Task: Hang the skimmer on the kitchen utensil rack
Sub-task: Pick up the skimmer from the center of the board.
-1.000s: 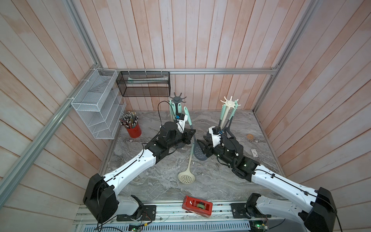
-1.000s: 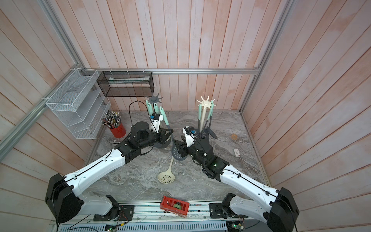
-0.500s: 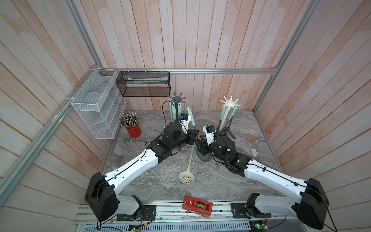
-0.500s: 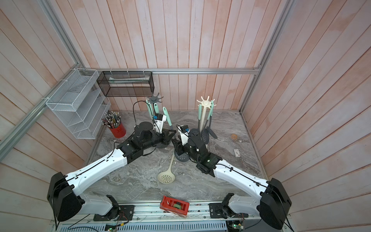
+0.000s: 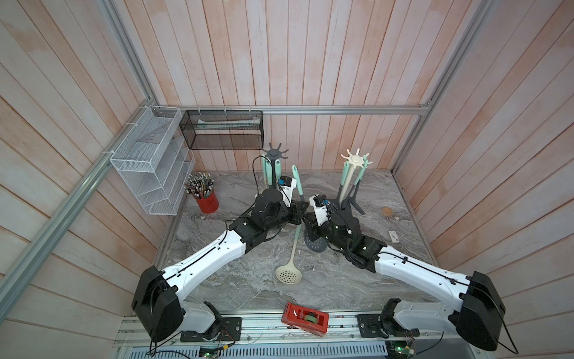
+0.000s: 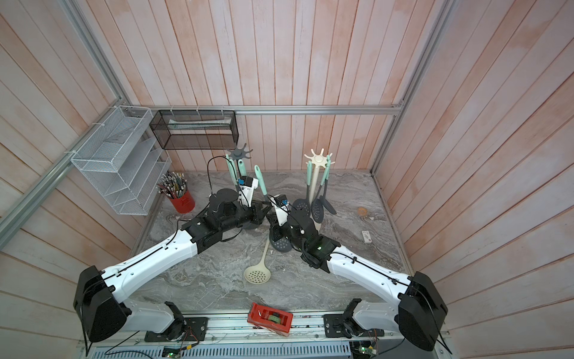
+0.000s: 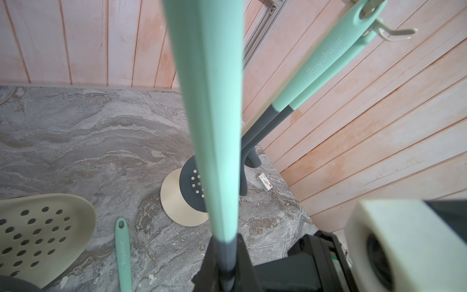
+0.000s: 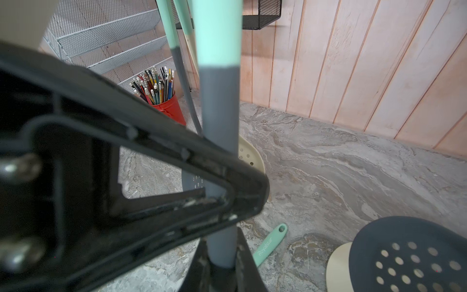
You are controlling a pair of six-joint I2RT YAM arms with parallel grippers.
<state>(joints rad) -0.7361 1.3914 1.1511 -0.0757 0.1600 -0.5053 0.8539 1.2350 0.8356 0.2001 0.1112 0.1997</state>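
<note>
A dark grey skimmer [image 5: 314,246] with a teal handle [image 7: 209,101] stands nearly upright over the middle of the table, head down. My left gripper [image 5: 300,207] [image 7: 226,244] is shut on it where teal meets grey. Just below, my right gripper [image 5: 308,226] [image 8: 222,242] is shut on the grey shaft [image 8: 219,106]. A dark utensil rack [image 5: 274,153] stands behind the left gripper. A cream rack [image 5: 354,159] stands behind the right one. Both carry hanging utensils.
A cream skimmer [image 5: 287,274] lies flat in front of the grippers, its teal handle end [image 8: 271,244] under them. A red pencil cup [image 5: 205,200] stands at the back left below wire wall baskets [image 5: 149,161]. A red tape dispenser [image 5: 305,319] sits on the front rail.
My right gripper has moved left to the skimmer and closed on its grey shaft. The left gripper has shifted the skimmer slightly right and kept its hold.
</note>
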